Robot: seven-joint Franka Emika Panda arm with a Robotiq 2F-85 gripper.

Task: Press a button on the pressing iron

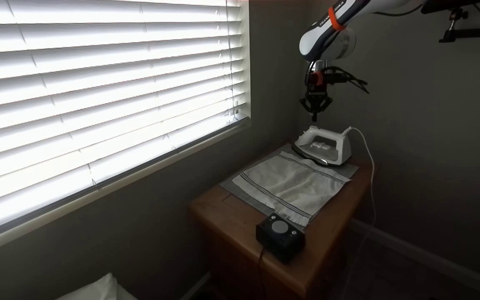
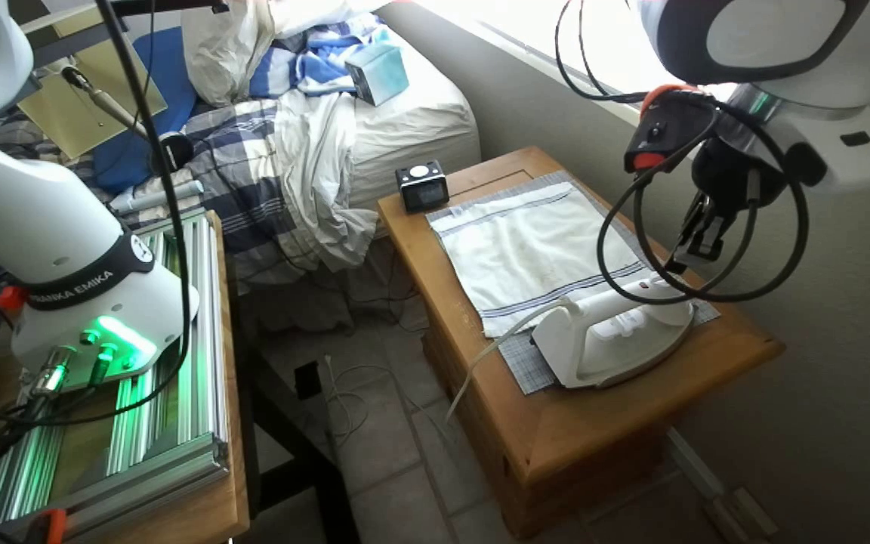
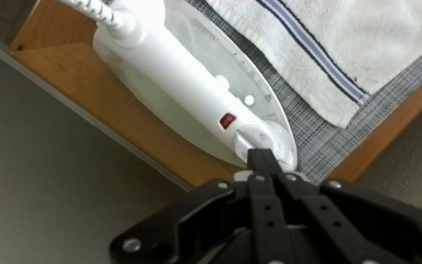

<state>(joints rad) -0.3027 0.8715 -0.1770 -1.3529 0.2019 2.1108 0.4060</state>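
The white pressing iron (image 1: pixel 322 146) rests flat on the small wooden table; it also shows in an exterior view (image 2: pixel 616 332). In the wrist view the iron (image 3: pixel 192 82) has a red window (image 3: pixel 227 120) on its handle, a round dial (image 3: pixel 249 137) at the front, and white buttons (image 3: pixel 248 100) beside the handle. My gripper (image 3: pixel 264 156) is shut and empty. Its fingertips point down over the front of the iron and hide part of the dial. In an exterior view the gripper (image 1: pixel 314 118) is a little above the iron's front, with a gap between. It also shows in an exterior view (image 2: pixel 678 263).
A white striped towel (image 1: pixel 294 181) lies on a grey mat (image 1: pixel 248 199) beside the iron. A black gadget (image 1: pixel 280 237) stands at the table's far end. The pale cord (image 1: pixel 372 175) hangs off the table. The window blinds (image 1: pixel 119 91) and walls are close to the table.
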